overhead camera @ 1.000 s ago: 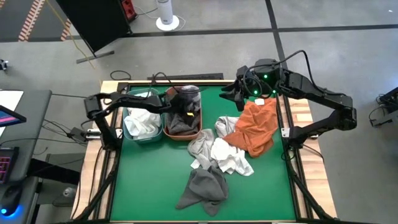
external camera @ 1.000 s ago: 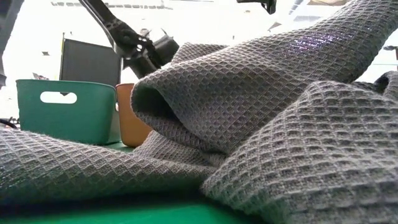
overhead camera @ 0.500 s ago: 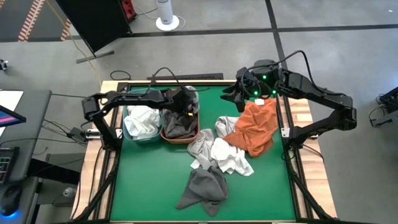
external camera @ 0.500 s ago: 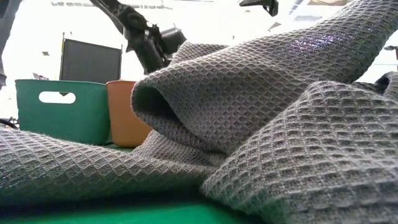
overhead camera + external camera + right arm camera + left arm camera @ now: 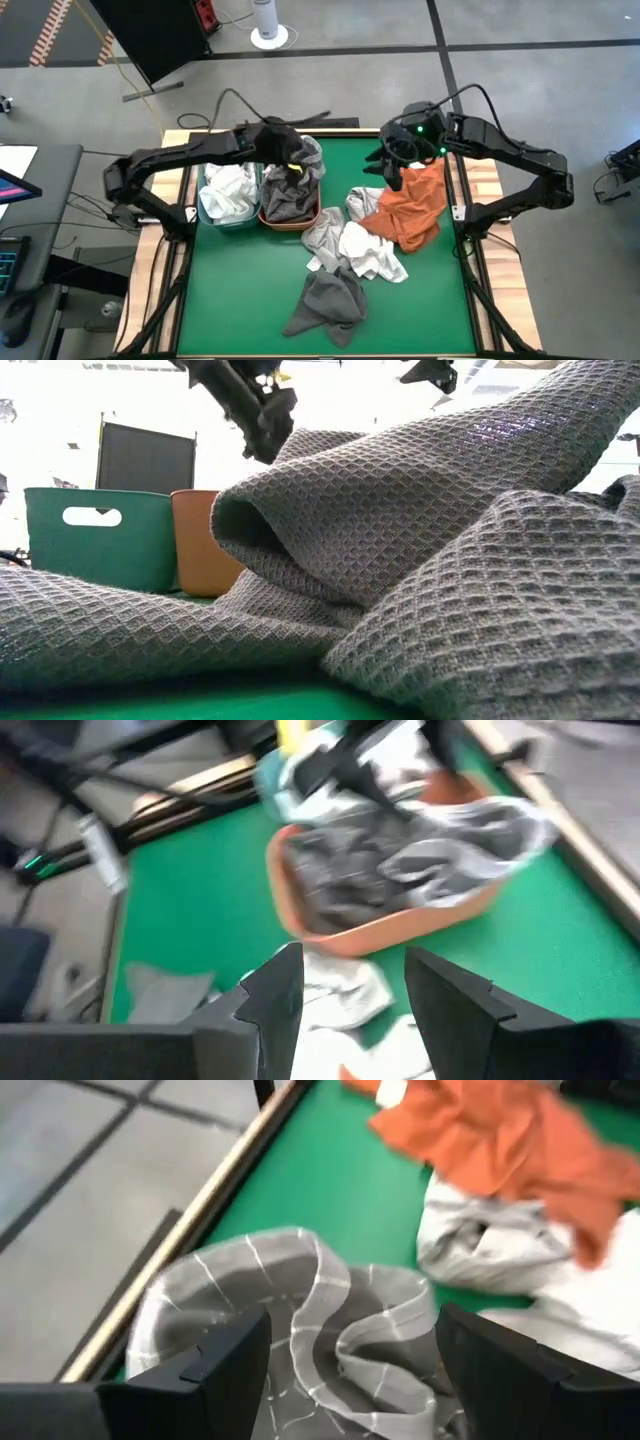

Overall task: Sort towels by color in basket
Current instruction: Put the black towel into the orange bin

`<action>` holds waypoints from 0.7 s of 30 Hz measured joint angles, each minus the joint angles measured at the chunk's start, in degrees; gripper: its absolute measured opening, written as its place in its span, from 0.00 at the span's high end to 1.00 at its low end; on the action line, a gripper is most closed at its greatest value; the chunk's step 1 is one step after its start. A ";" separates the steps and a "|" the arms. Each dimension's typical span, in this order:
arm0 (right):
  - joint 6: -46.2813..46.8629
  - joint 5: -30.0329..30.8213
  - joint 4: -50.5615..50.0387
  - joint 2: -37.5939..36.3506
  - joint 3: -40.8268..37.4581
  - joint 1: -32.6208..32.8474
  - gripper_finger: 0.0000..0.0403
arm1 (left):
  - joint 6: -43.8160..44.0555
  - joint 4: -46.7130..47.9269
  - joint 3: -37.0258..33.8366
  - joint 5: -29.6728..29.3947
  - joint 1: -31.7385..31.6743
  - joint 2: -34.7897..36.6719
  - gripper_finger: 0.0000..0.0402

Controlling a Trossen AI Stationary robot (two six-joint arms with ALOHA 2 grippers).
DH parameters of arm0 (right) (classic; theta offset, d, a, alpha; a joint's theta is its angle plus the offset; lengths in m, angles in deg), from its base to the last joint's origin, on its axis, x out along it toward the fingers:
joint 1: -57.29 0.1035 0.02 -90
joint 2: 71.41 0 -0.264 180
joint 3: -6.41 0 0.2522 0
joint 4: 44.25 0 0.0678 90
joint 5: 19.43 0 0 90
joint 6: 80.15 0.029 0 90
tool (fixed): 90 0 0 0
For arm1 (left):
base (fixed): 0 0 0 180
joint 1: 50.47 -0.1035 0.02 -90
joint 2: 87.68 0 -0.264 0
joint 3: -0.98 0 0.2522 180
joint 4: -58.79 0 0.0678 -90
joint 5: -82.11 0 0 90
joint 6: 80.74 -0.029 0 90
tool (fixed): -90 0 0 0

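1. The left gripper (image 5: 292, 160) is seen over the far end of the orange basket (image 5: 292, 217), above a grey-checked towel (image 5: 300, 1320). In the left wrist view its two fingers (image 5: 225, 1360) are spread wide, one on each side of the towel's folds, and nothing is clamped between them.
2. The grey-checked towel is draped over the far rim of the orange basket, on top of darker grey cloth (image 5: 287, 200) lying inside it.
3. A green basket (image 5: 207, 214) stands just beside the orange one, on its left, and white towels (image 5: 228, 192) are piled in it.
4. The right gripper (image 5: 392, 172) is held above the upper edge of the rust orange towel (image 5: 410, 205). In the right wrist view its fingers (image 5: 265, 1000) are parted with only open space between them, and nothing is gripped.
5. A heap of light grey and white towels (image 5: 355, 245) lies on the green table (image 5: 240, 290), touching the orange towel's left side.
6. A dark grey towel (image 5: 328, 303) lies nearest the table's front edge; its waffle weave fills the low view.
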 joint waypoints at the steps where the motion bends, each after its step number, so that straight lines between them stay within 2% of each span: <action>1: -0.72 -0.91 -0.22 0.00 0.00 1.21 0.50 | 0.20 -0.11 0.02 0.00 0.18 1.12 0.33; 7: -5.67 -2.38 0.68 2.35 0.00 11.57 0.50 | 1.47 -0.69 0.04 -1.91 0.31 5.94 0.33; 12: -5.33 -2.36 1.32 7.95 -0.02 20.62 0.50 | 8.37 -0.67 0.06 -5.68 -1.12 8.68 0.33; 15: -0.40 -2.43 1.70 12.10 -0.02 24.66 0.50 | 11.80 -0.67 0.06 -5.50 -2.31 9.59 0.33; 21: 13.09 -2.43 3.81 20.04 -0.02 26.72 0.50 | 11.76 -0.18 0.06 -1.11 -4.01 11.23 0.33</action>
